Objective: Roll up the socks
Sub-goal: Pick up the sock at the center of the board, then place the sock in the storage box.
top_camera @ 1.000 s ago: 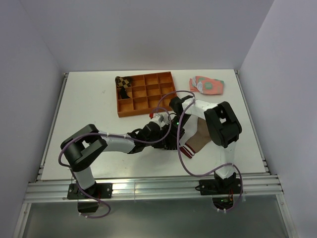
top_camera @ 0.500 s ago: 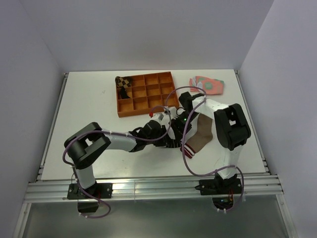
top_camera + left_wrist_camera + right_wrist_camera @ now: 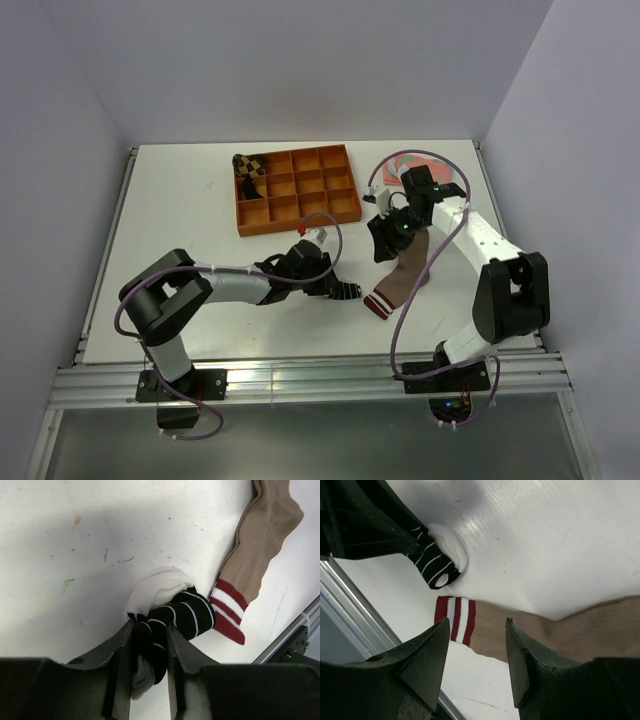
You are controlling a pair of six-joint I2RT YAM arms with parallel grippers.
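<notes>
Two socks lie on the white counter [image 3: 180, 220], toward its near side. My left jaws are clamped on the black striped sock [image 3: 172, 622], which is bunched up with its white inside showing (the bundle rests on the counter). Just beside it lies the maroon-and-white cuff of the tan sock [image 3: 262, 540], stretched out flat and angled away toward the far right. My right jaws stand spread apart above that tan sock, holding nothing. Farther back sits an orange tray [image 3: 296, 190].

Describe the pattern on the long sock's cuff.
Dark red cuff with two white stripes; left wrist view.
</notes>
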